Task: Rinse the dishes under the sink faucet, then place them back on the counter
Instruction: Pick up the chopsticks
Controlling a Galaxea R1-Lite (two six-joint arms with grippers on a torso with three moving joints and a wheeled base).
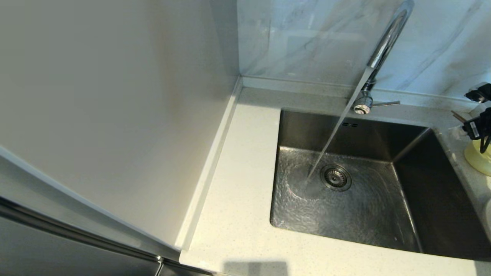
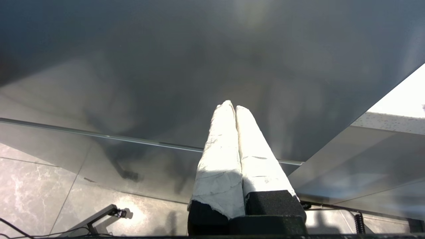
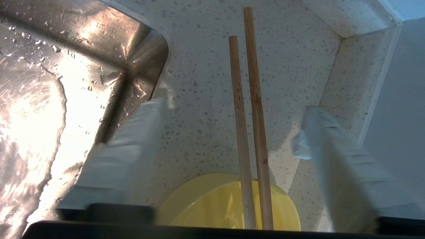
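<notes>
The sink faucet (image 1: 387, 42) is running, and its stream falls into the steel basin (image 1: 345, 207) beside the drain. On the counter (image 1: 241, 184) to the right of the basin stands a pale-yellow bowl (image 3: 212, 205) with two light-wood chopsticks (image 3: 254, 99) lying across its rim. My right gripper (image 3: 232, 109) hangs open over them, one finger on each side of the chopsticks and touching neither. In the head view the bowl (image 1: 477, 161) and my right gripper (image 1: 479, 126) show only at the far right edge. My left gripper (image 2: 232, 105) is shut on nothing, parked low beside the cabinet front.
A round drain strainer (image 1: 336, 177) sits in the wet basin floor. The faucet's thin lever (image 1: 385, 103) points right. A tall pale panel (image 1: 115, 115) walls off the counter's left side. The raised back edge (image 3: 352, 20) and a side wall close in the bowl's corner.
</notes>
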